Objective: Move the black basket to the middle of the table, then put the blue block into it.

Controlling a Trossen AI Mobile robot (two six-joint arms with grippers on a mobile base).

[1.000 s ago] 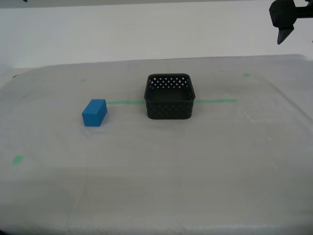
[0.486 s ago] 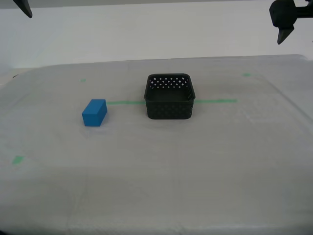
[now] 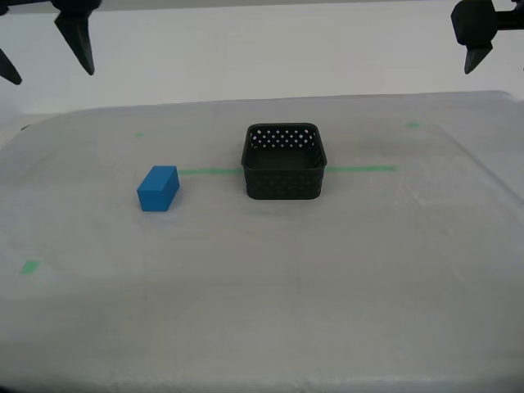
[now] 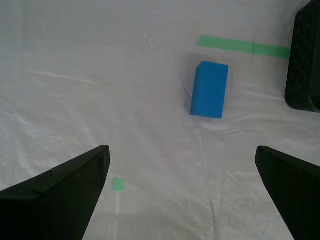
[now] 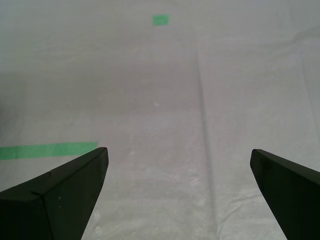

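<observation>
Blue block (image 3: 158, 188), flat on tabletop (image 3: 262, 295), long axis running front-to-back, near black basket (image 3: 284, 161); second tool (image 4: 182, 192) and first tool (image 5: 177, 187) both spread, empty.

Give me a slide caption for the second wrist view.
My second gripper, open above the table, faces the blue block.

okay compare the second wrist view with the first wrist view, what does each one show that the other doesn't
Only the second wrist view shows the small bright-blue rectangular block and an edge of the perforated black plastic basket. Only the first wrist view shows a small square green tape mark far ahead of its jaws. Both show whitish-grey table cloth, a green tape line and wide-open black jaws.
</observation>
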